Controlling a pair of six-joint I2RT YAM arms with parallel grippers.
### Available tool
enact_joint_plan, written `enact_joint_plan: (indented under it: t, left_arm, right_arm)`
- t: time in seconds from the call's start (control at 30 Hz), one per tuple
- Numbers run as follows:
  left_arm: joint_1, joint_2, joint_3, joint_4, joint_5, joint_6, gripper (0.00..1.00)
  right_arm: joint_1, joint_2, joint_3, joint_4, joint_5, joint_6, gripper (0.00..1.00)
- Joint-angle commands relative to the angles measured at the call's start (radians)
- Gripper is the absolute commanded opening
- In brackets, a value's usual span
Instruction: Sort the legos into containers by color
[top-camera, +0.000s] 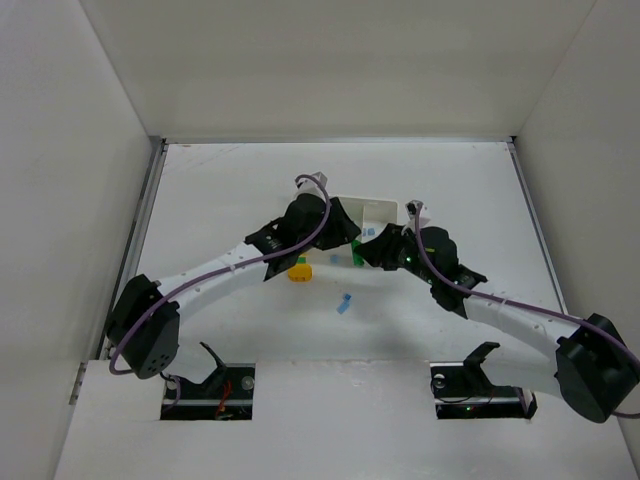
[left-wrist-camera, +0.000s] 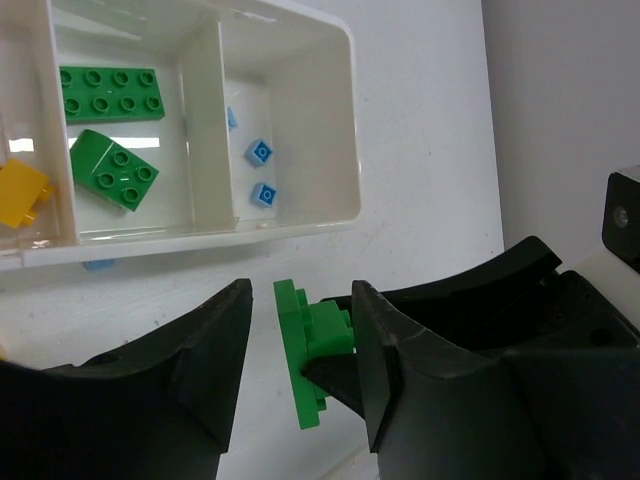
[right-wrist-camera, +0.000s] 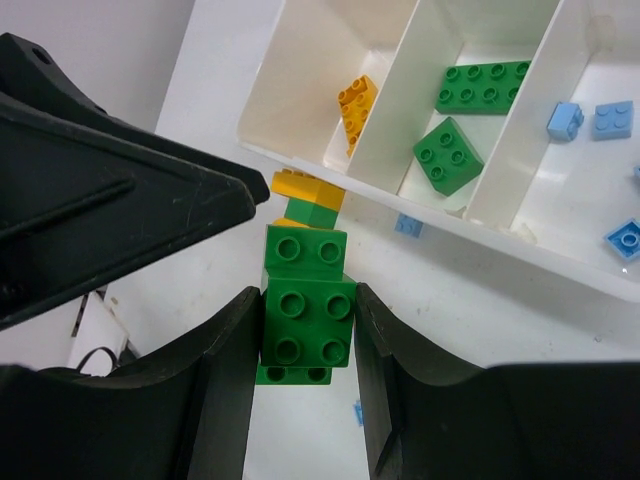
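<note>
While right gripper (right-wrist-camera: 307, 305) clamps a green stack (right-wrist-camera: 305, 250), left gripper (left-wrist-camera: 300, 300) unclenched, the tray compartments (left-wrist-camera: 205, 130) separate yellow, green and blue bricks (left-wrist-camera: 110, 92).

The long white tray (right-wrist-camera: 310, 70) lies past mid-table, its three compartments side by side. The left one holds a yellow-orange brick (right-wrist-camera: 357, 105) tipped on its side. The middle one holds a flat green eight-stud brick (right-wrist-camera: 485, 85) and a tilted green four-stud brick (right-wrist-camera: 448, 155). The right one holds several tiny light blue bricks (right-wrist-camera: 565, 120). Near the tray, a green stack (right-wrist-camera: 305, 325) sits clamped in the right gripper (right-wrist-camera: 310, 300), and a yellow piece (right-wrist-camera: 300, 185) lies separately on the table. One light blue brick (right-wrist-camera: 408, 225) lies just beside the tray's near wall, and another (top-camera: 344, 304) lies nearer.
</note>
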Motion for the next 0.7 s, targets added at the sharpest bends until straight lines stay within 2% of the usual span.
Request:
enact_joint_plan:
  t: [0.0,0.23,0.53,0.67]
  left_arm:
    - [-0.016,0.001,0.041,0.004,0.038,-0.012,0.41]
    - [-0.030,0.019,0.053,-0.008,0.030,-0.006,0.30]
    - [-0.033,0.036,0.059,-0.009,0.016,-0.009,0.29]
    - [-0.037,0.042,0.070,-0.009,0.016,-0.009,0.18]
  right_arm:
    - [0.014,0.002,0.051,0.016,0.024,-0.020,0.25]
    - [0.014,-0.012,0.056,0.016,0.024,-0.020,0.25]
    - [0.011,-0.029,0.048,0.016,0.024,-0.021,0.25]
    - [0.011,-0.032,0.045,0.019,0.024,-0.021,0.25]
